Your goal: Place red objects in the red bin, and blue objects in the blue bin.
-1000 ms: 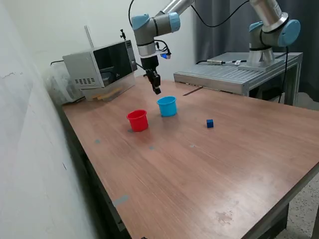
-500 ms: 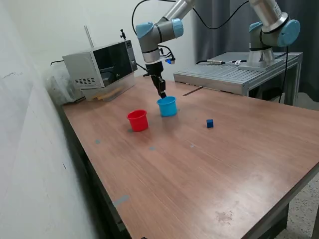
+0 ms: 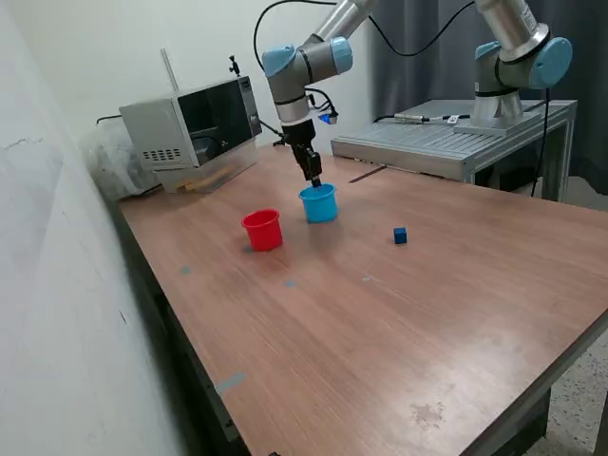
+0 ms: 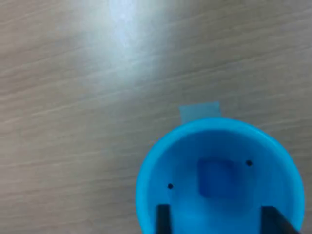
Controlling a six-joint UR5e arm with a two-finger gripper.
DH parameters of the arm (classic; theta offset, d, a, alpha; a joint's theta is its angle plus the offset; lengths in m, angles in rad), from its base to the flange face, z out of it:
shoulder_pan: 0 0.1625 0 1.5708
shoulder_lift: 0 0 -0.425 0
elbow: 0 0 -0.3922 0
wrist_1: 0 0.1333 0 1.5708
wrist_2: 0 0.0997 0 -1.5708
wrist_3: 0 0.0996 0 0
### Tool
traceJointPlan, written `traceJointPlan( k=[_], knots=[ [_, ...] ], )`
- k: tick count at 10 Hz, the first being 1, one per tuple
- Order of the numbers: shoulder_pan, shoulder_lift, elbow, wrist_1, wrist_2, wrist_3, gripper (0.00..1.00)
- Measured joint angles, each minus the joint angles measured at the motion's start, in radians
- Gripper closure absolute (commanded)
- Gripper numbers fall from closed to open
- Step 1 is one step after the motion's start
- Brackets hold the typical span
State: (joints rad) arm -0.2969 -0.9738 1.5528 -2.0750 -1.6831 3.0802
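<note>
My gripper [image 3: 315, 180] hangs right over the light blue cup [image 3: 319, 204], the blue bin. In the wrist view the cup [image 4: 161, 165] is seen from above and my gripper [image 4: 216, 210] has its two dark fingers [image 4: 163, 217] spread apart over the cup's mouth. A blurred dark blue cube [image 4: 214, 178] lies inside the cup, free of the fingers. The red cup [image 3: 262, 230], the red bin, stands to the exterior view's left of the blue cup. Another dark blue cube [image 3: 400, 236] sits on the table to the exterior view's right. No red cubes show.
A grey microwave-like box [image 3: 190, 128] stands at the back left of the wooden table [image 3: 380, 332]. A second robot arm [image 3: 513, 57] is mounted on a metal bench [image 3: 446, 142] at the back right. A white wall runs along the exterior view's left.
My gripper has moved toward the exterior view's right, from beside the blue cup to directly over it, and dropped slightly lower.
</note>
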Motion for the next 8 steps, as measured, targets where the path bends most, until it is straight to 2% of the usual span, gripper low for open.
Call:
traceJointPlan(
  k=[3,5,8],
  knots=[
    [0.003,-0.016,0.006,0.003,-0.020,0.001,0.00],
    [0.032,-0.098,0.050,0.013,-0.045,0.017,0.00],
    [0.106,-0.231,0.174,0.017,-0.057,0.136,0.00]
  ],
)
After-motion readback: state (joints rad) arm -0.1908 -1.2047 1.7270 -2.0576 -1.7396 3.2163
